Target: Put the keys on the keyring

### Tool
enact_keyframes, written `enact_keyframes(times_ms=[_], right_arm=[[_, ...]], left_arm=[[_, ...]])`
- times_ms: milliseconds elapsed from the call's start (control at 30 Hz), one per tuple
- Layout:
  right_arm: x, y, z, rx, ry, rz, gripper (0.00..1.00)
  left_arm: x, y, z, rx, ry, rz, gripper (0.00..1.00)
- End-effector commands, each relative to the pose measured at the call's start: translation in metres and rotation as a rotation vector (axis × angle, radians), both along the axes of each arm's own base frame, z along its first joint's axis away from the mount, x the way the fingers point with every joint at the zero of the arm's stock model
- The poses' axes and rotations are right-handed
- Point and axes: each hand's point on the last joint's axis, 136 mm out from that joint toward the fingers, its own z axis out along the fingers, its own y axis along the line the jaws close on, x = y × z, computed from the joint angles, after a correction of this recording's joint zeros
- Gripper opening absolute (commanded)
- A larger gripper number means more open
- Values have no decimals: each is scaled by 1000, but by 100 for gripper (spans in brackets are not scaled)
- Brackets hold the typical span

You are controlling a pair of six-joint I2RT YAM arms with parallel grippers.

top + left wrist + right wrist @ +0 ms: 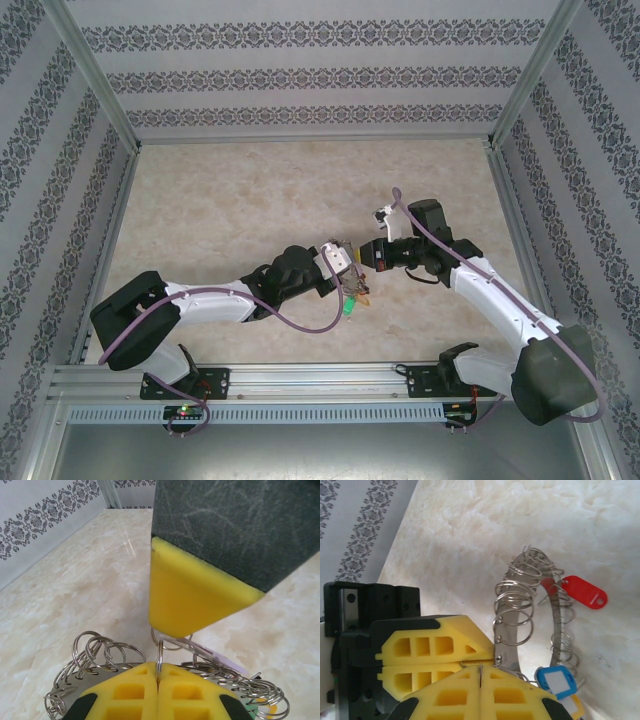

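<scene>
Together, left jaws and right jaws are each clenching a thin loop of the keyring [509,652], which is carrying a red key [586,593] and a blue key [556,681]

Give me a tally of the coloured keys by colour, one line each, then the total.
red key: 1
blue key: 1
yellow key: 1
lilac key: 1
green key: 1
Total: 5
</scene>
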Motion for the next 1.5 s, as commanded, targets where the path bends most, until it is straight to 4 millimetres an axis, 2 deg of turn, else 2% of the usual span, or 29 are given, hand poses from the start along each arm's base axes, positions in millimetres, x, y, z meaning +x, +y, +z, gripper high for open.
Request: enact_keyframes(times_ms=[0, 100, 200, 267, 433, 767, 933, 1367, 1467], right_arm=[[7, -9, 4, -31, -26, -46, 0], [5, -6, 12, 5, -41, -21, 0], [-5, 7, 28, 77, -65, 55, 0], [-13, 13, 32, 76, -89, 102, 0], [-15, 11, 24, 53, -67, 91, 0], [-23, 12, 22, 64, -65, 111, 0], [-23, 14, 20, 69, -54, 115, 6], [-17, 17, 15, 59, -25, 113, 10], [-16, 17, 14, 49, -25, 113, 3]], left_arm=[[10, 1, 26, -32, -57, 25, 0], [9, 1, 25, -24, -58, 22, 0], [9, 0, 18, -9, -42, 15, 0], [8, -1, 18, -16, -39, 11, 0], [9, -3, 19, -19, -38, 7, 0], [8, -4, 21, -20, -35, 0, 0], [8, -4, 22, -24, -35, 0, 0], [9, -7, 29, -36, -50, -5, 0], [10, -7, 29, -38, -52, -3, 0]])
